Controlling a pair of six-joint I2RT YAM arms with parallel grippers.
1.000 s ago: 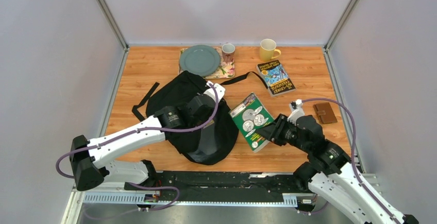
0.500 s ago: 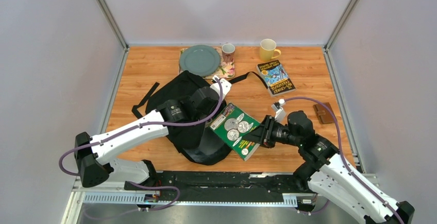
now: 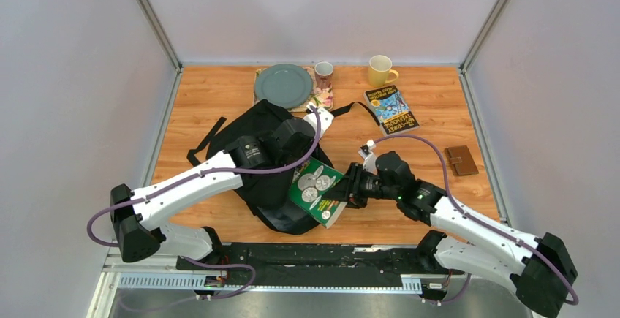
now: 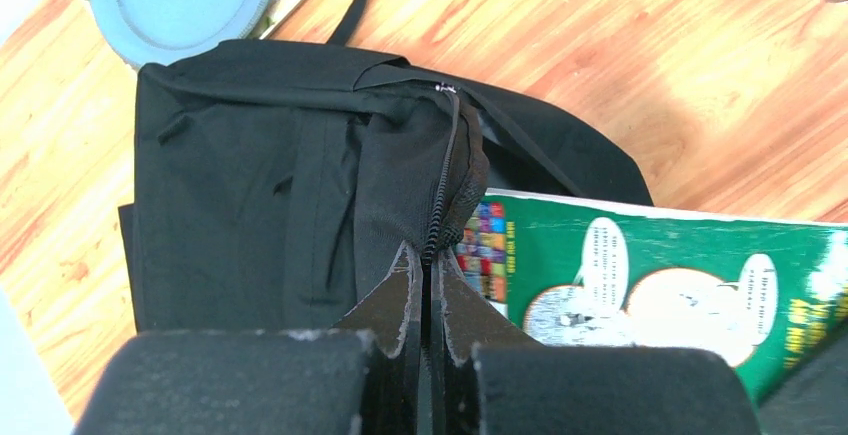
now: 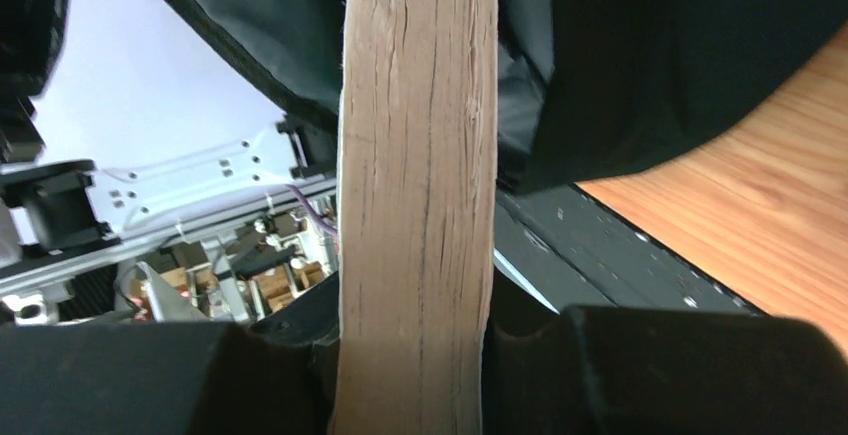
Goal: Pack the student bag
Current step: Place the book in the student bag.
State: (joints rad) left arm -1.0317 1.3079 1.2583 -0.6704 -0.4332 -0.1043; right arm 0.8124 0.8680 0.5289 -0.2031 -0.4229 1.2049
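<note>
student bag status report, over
Left end effector shut on student bag zipper edge. Right end effector shut on green book at bag mouth. Nothing seen blocking.

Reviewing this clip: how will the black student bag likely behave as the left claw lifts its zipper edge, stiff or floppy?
Probably floppy: the student bag lies slumped and creased, with only the zipper edge pinched by the left claw tented up. It would likely sag shut if released. Its loose strap may trail when pushed.

Student bag is showing plain black; book is showing green (silver coins patterning its cover); desk is showing orange wood grain.
</note>
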